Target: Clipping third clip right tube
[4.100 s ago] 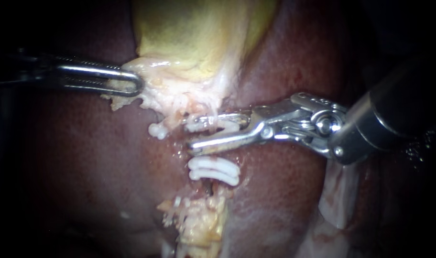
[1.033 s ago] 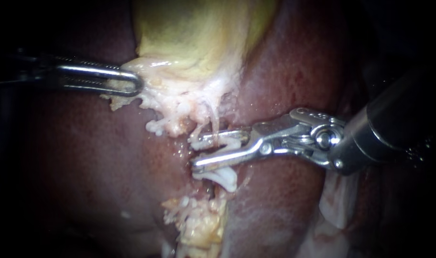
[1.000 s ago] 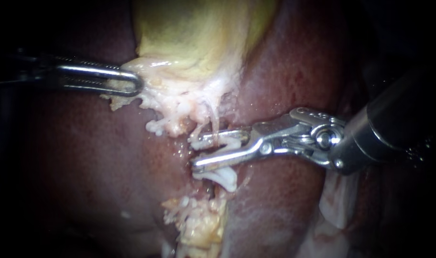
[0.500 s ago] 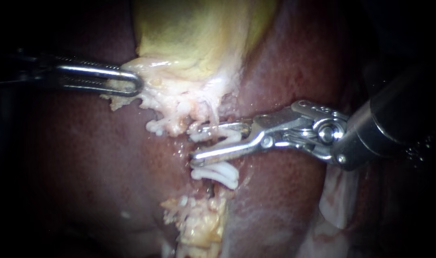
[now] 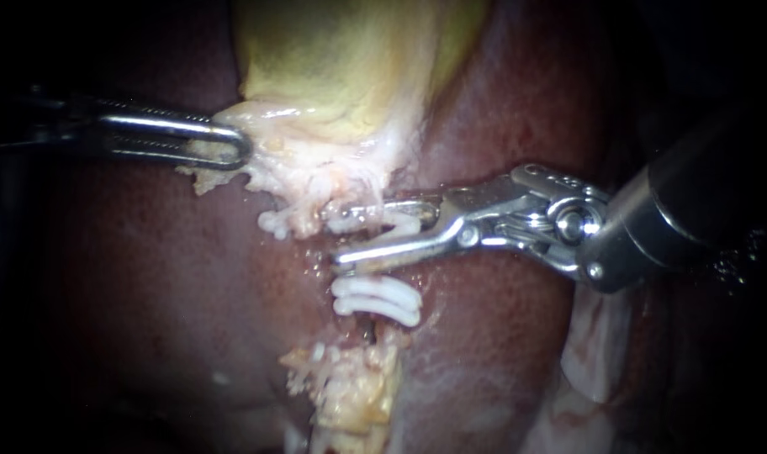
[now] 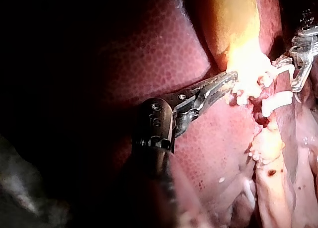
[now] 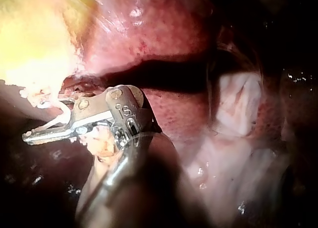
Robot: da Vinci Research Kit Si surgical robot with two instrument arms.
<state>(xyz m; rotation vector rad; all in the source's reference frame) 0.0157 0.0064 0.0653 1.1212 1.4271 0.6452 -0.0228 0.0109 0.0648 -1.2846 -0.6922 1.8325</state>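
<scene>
My right instrument [image 5: 337, 234] comes in from the right, its jaws standing apart with a white clip [image 5: 375, 221] held between them. They sit just under the gallbladder's [image 5: 341, 67] pale neck. Two white clips [image 5: 377, 300] lie side by side below the lower jaw; the tube under them is mostly hidden. Another white clip [image 5: 274, 225] shows to their left. My left instrument [image 5: 232, 145] is shut on the gallbladder's pale edge. The right wrist view shows the clip [image 7: 62, 114] curving inside the jaws [image 7: 32, 121]. The left wrist view shows my left instrument [image 6: 226, 82] gripping that edge.
Dark red liver [image 5: 148, 277] surrounds the site. A yellowish fatty lump [image 5: 350, 395] lies below the clips. Pale membrane [image 5: 594, 353] hangs under the right instrument's shaft.
My right instrument has risen with its clip from against the two lower clips to just under the gallbladder neck, uncovering them. The left instrument has not moved.
</scene>
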